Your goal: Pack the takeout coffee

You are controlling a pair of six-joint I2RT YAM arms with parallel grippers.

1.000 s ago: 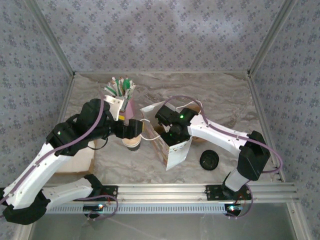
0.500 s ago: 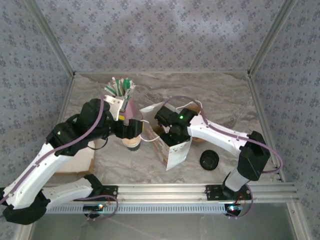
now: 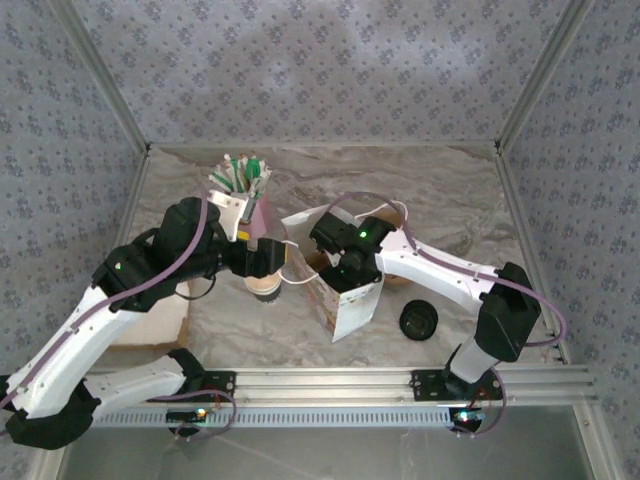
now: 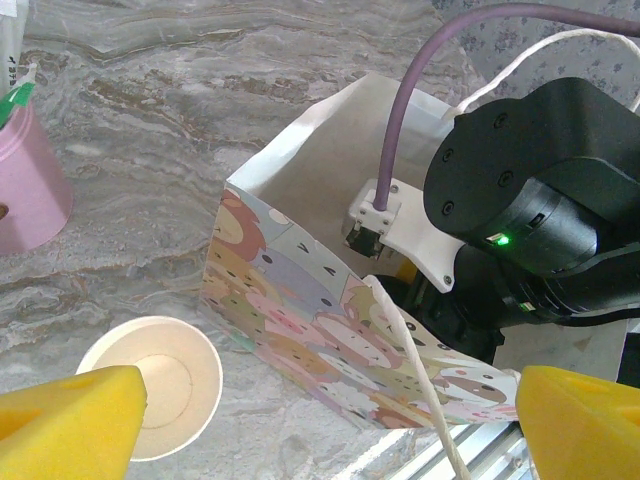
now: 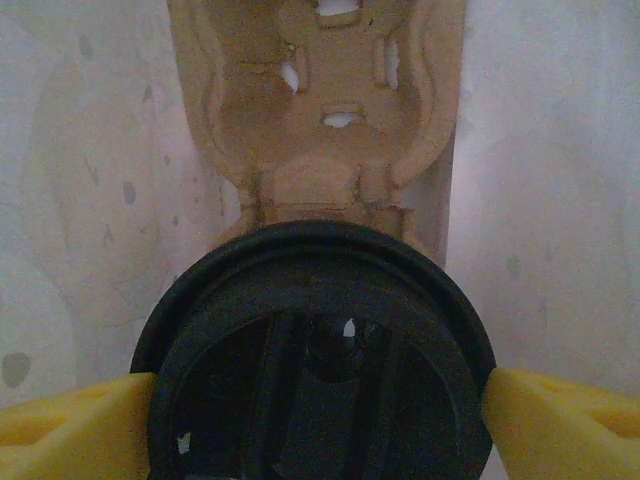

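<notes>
Two tools, listed left to right. Pink cup (image 4: 25, 180) of straws stands at far left on the surface (image 3: 450, 200). Left tool (image 4: 320, 425), pads spread wide and holding nothing, is above the open paper cup (image 4: 150, 400), which stands upright just beside a printed paper bag (image 4: 290, 300). Right tool (image 5: 320, 420) is inside that bag, pads touching a black lid (image 5: 320, 370) over the cardboard carrier (image 5: 320, 130); gripped or loose, cannot tell. Another black lid (image 3: 418, 320) lies on the surface, right.

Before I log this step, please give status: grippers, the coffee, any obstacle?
Left gripper open above the lidless paper cup. Right gripper inside the paper bag, straddling a black lid; grip unclear. Second lid lies on the table.
</notes>
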